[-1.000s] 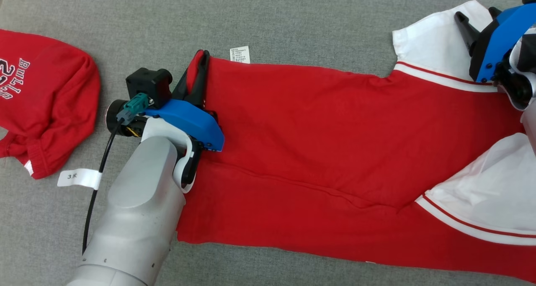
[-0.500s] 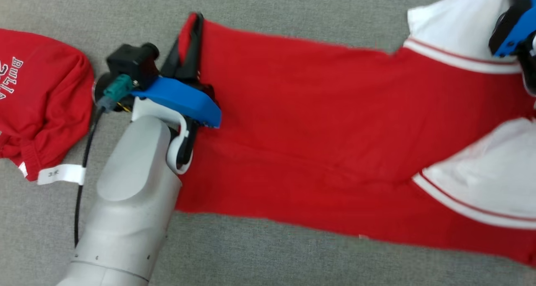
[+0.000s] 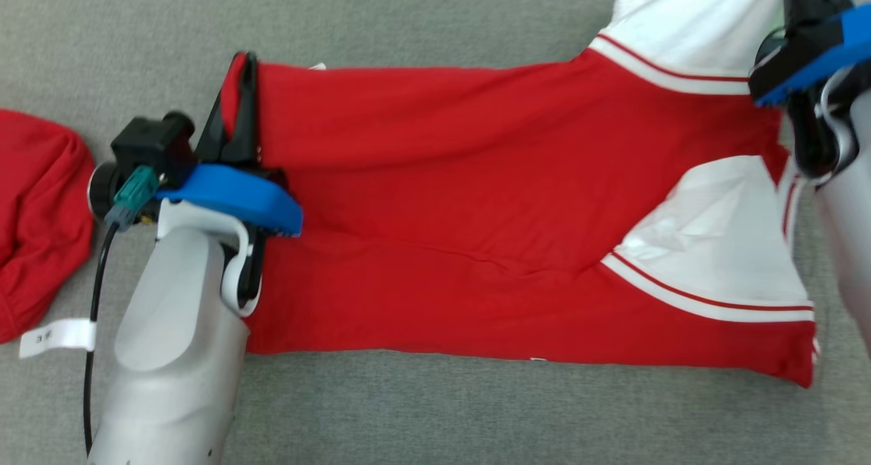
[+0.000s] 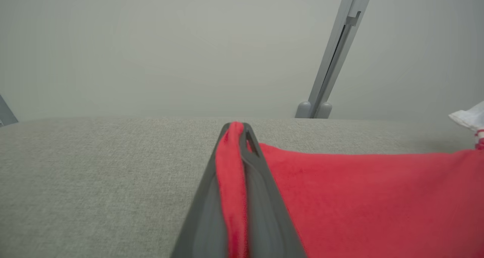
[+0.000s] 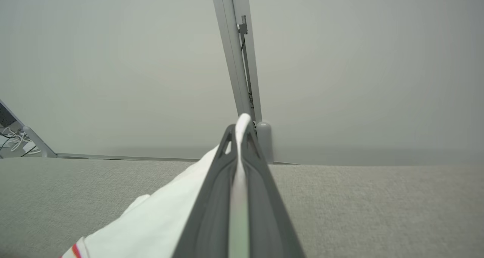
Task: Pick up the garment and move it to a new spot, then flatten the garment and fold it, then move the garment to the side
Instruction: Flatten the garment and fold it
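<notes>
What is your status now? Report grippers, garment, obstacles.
Left gripper shut on garment, red end. Right gripper shut on its white sleeve. Other red garment at far left, apart.

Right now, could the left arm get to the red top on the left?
Probably not yet. The red top lies close beside the left gripper with nothing between, but it is shut on the garment, so it must let go first.
</notes>
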